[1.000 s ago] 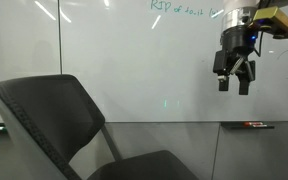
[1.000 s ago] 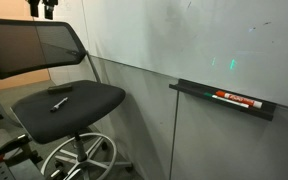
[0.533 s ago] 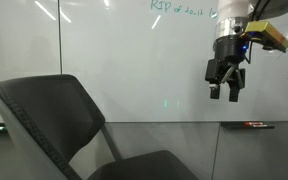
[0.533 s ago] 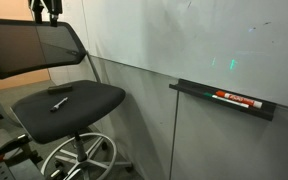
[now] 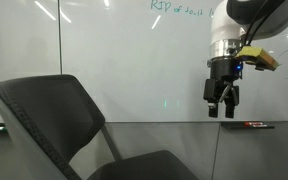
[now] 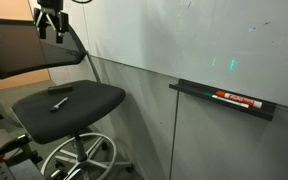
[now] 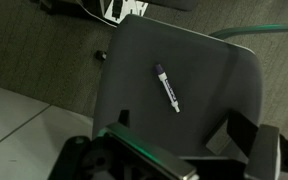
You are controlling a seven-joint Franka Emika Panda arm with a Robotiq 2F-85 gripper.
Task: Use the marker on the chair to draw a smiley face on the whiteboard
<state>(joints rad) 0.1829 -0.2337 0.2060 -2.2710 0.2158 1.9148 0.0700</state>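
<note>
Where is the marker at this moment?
In an exterior view the marker lies flat on the seat of the chair, on the half away from the whiteboard; the wrist view looks down on it.

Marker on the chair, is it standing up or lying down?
Lying down. The marker rests flat on the seat of the chair in the wrist view, with nothing holding it.

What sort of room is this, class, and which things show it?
Probably an office or meeting room: a large wall whiteboard with green handwriting, a padded office chair, and a marker tray fixed below the board.
</note>
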